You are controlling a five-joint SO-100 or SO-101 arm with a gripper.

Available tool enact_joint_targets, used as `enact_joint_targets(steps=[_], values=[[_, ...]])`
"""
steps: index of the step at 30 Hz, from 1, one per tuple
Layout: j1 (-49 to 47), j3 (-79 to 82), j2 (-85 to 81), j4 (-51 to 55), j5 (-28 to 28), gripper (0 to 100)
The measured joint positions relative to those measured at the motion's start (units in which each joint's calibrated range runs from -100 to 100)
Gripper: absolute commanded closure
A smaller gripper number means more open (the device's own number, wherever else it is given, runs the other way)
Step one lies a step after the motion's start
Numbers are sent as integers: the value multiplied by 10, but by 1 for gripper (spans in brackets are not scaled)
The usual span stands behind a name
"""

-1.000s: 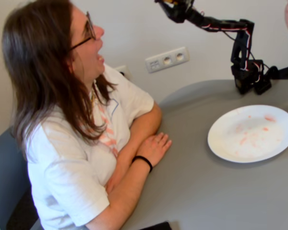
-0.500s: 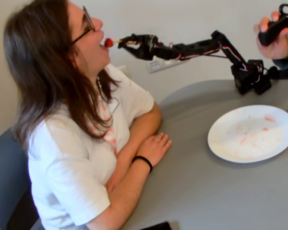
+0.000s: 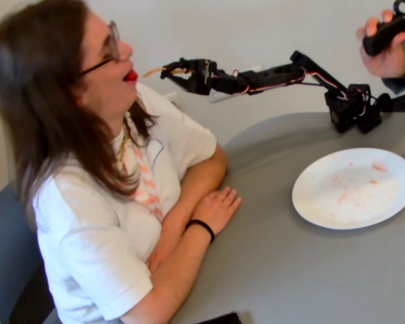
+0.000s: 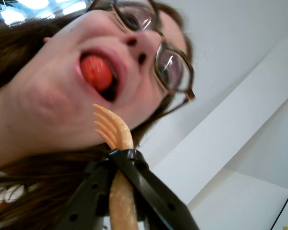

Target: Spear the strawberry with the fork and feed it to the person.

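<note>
The strawberry (image 3: 131, 75) sits in the open mouth of the person (image 3: 88, 202), a woman with brown hair, glasses and a white T-shirt, seated at the left. In the wrist view the strawberry (image 4: 97, 73) is between her lips. The orange fork (image 3: 156, 69) sticks out from my gripper (image 3: 182, 73), tines bare, a short way from her mouth. In the wrist view the fork (image 4: 114, 132) points up at her chin, and my gripper (image 4: 120, 160) is shut on its handle.
A white plate (image 3: 354, 216) with pink juice smears lies on the grey round table (image 3: 290, 277) at the right. A hand with a black controller (image 3: 388, 34) is at the top right. The person's arms rest on the table edge.
</note>
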Motion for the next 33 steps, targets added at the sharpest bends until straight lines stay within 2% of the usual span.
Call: enact_joint_targets(steps=[3,5,8,9,13,14,17,20,21,23,26,27,30,32,33], values=[[1,0,-21,5,0,99],[2,0,-93,83,-3,99],[0,0,-185,254,-3,99],[2,0,-262,364,-3,99],[1,-2,-410,591,-3,99],[0,-1,-473,705,-3,99],[-18,-2,-545,821,-3,99],[-99,-3,-649,976,-3,99],[-115,-4,-661,997,-3,99],[-216,-7,-710,1077,-3,99],[-319,-10,-787,1162,-3,99],[-387,-8,-835,1205,-3,99],[-464,6,-935,1220,-3,99],[-464,26,-958,1221,-3,99],[-465,130,-1051,1220,-3,99]])
